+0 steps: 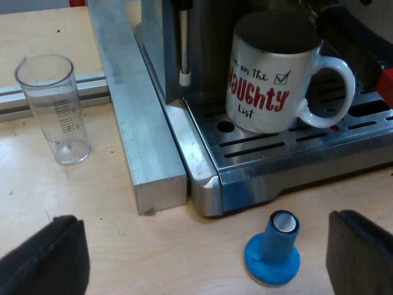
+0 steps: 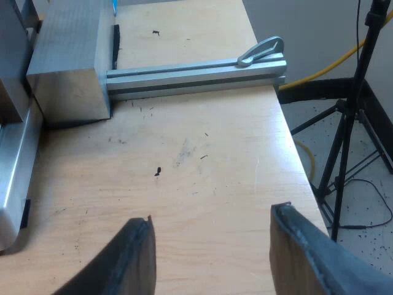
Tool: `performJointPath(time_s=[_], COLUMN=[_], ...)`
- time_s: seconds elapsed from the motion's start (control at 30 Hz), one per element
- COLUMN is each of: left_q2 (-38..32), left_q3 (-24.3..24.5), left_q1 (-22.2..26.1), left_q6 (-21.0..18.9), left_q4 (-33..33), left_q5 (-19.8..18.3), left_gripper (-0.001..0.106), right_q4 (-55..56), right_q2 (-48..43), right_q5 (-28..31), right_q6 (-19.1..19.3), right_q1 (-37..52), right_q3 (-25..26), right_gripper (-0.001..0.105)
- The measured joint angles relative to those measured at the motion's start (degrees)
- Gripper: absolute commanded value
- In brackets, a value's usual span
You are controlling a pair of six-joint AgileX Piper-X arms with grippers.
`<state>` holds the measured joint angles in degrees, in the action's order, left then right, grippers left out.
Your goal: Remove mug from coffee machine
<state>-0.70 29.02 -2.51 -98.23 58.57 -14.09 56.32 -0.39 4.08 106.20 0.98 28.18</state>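
A white mug (image 1: pixel 277 83) with red "Naughty list" lettering stands on the espresso machine's slotted metal drip tray (image 1: pixel 295 147), its handle (image 1: pixel 334 92) turned away from the steam wand. My left gripper (image 1: pixel 209 258) is open above the wooden table, short of the tray, with the blue tamper between its fingers (image 1: pixel 46 258), untouched. My right gripper (image 2: pixel 212 258) is open over bare wood, nothing between its fingers (image 2: pixel 132 258).
A blue tamper (image 1: pixel 274 249) stands on the table before the machine. A measuring glass (image 1: pixel 54 107) stands to the left of a metal bar (image 1: pixel 132 110). The steam wand (image 1: pixel 183 46) hangs beside the mug. An aluminium rail (image 2: pixel 196 74) and block (image 2: pixel 67 61) lie ahead of my right gripper; a tripod (image 2: pixel 353 123) stands past the table edge.
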Motion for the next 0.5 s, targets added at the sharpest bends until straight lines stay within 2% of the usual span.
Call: performJointPath(time_s=[0.1, 0.2, 0.27, 0.43, 0.5], left_q2=[0.00, 0.00, 0.00, 0.00, 0.00], left_q3=[0.00, 0.00, 0.00, 0.00, 0.00], left_q1=[0.00, 0.00, 0.00, 0.00, 0.00], left_q6=[0.00, 0.00, 0.00, 0.00, 0.00], left_q4=[0.00, 0.00, 0.00, 0.00, 0.00], left_q5=[0.00, 0.00, 0.00, -0.43, -0.55], left_gripper=[0.080, 0.080, 0.080, 0.080, 0.080], right_q4=[0.00, 0.00, 0.00, 0.13, 0.91], right_q2=[0.00, 0.00, 0.00, 0.00, 1.01], right_q5=[0.00, -0.22, -0.97, -3.63, -5.03], right_q6=[0.00, -2.85, -3.46, -3.45, -3.11], right_q1=[0.00, -0.13, -0.44, -1.98, -4.45], right_q3=[0.00, 0.00, 0.00, 0.22, 1.97], right_gripper=[0.046, 0.046, 0.046, 0.046, 0.046])
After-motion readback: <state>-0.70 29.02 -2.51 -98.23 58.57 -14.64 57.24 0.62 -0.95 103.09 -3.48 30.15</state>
